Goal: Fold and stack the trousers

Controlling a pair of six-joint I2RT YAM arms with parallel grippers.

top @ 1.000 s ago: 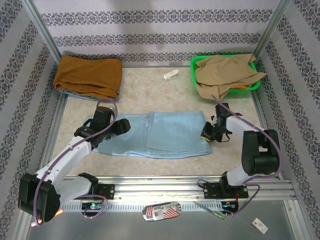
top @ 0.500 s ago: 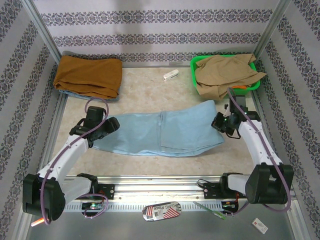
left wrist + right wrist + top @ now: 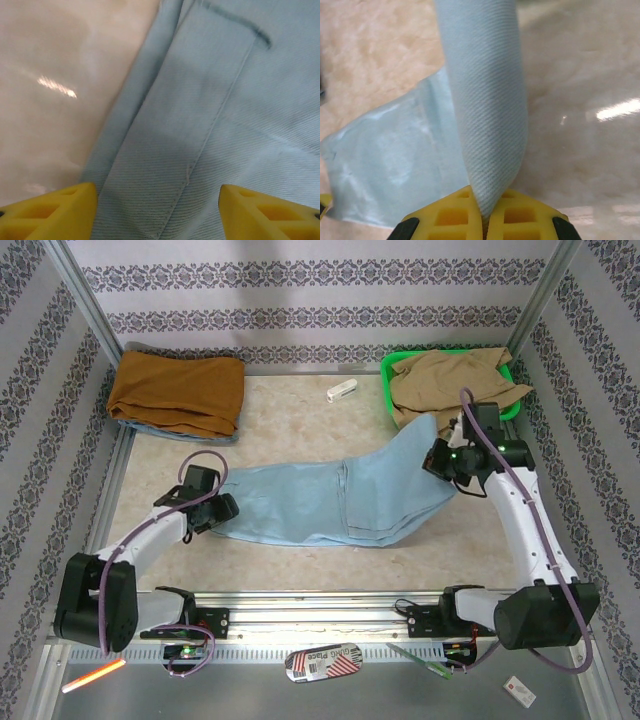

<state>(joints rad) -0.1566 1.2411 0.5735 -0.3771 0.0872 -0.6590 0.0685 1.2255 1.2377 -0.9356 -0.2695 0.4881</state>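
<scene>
Right jaws: the right gripper (image 3: 485, 215) was found clamped on a folded edge of the trousers (image 3: 485, 100); the cloth was pinched between the yellow pads (image 3: 451, 216).
Left jaws: the left gripper (image 3: 157, 210) was found spread wide, with a stitched hem lying between its pads; contact with the cloth could not be judged.
Key relation: the right end of the cloth was held lifted, near the green bin (image 3: 392, 365). The rest was laid leftward across the table (image 3: 300, 415) as far as the left gripper.
Long axis: left to right, one arm posted at each end.
Nearer arm: the right for the raised end, the left for the flat end.
Next move (judged): the raised end would be carried left, over the flat part.
Cloth: pale blue fine twill, thin and limp; a draped curve was formed where it was lifted.
Shape: a broad flat band, doubled along its length, with seams showing.
Surroundings: a tan garment (image 3: 450, 380) was heaped in the bin; a rust-orange garment (image 3: 180, 390) was folded at the far left.
</scene>
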